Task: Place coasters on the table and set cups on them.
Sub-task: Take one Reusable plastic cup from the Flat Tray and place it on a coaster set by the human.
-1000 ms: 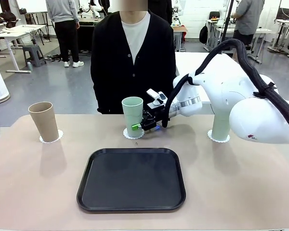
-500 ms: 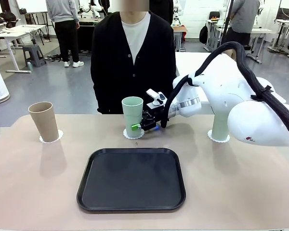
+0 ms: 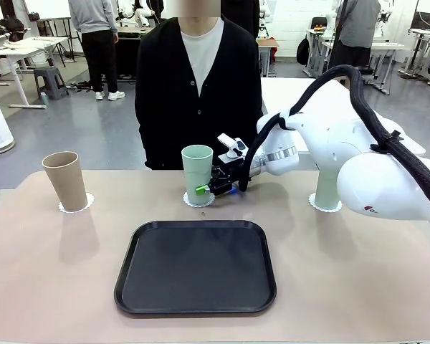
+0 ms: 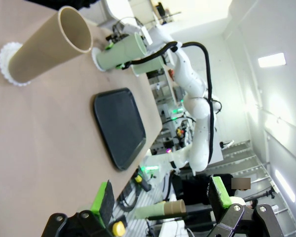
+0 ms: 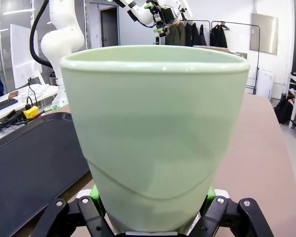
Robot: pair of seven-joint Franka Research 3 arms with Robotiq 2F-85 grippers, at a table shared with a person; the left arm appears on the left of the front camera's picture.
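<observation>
Cups: you are looking at three, each standing upright on its own coaster on the table [image 3: 57, 287]; the middle mint cup [image 3: 197, 174] is sitting right at the tips of your right gripper [image 3: 204, 188], the tan cup [image 3: 65, 180] is standing well off beyond it, and the other mint cup [image 3: 328, 188] is standing back behind your right arm's wrist.
Coasters: the middle coaster [image 3: 198, 200] is lying directly under the cup between your right fingers; the tan cup's coaster [image 3: 77, 204] and the far mint cup's coaster [image 3: 324, 206] are lying flat under theirs.
Right gripper: its green pads are sitting on either side of the middle cup's lower wall; in the right wrist view the cup [image 5: 155, 133] is hiding the contact, so I cannot tell whether the pads are pressing it or standing just off it.
Left gripper: your left gripper [image 4: 160, 200] is hanging wide apart with nothing between its fingers, well away from the tan cup [image 4: 47, 47].
Step in hand: you are setting down the middle cup, by my reading the last one, and letting go of it.
Next move: you are going to need the jaws fully clear of the cup wall, then a straight pull back along the fingers, away from the cup and above the table, without nudging cup or coaster.
</observation>
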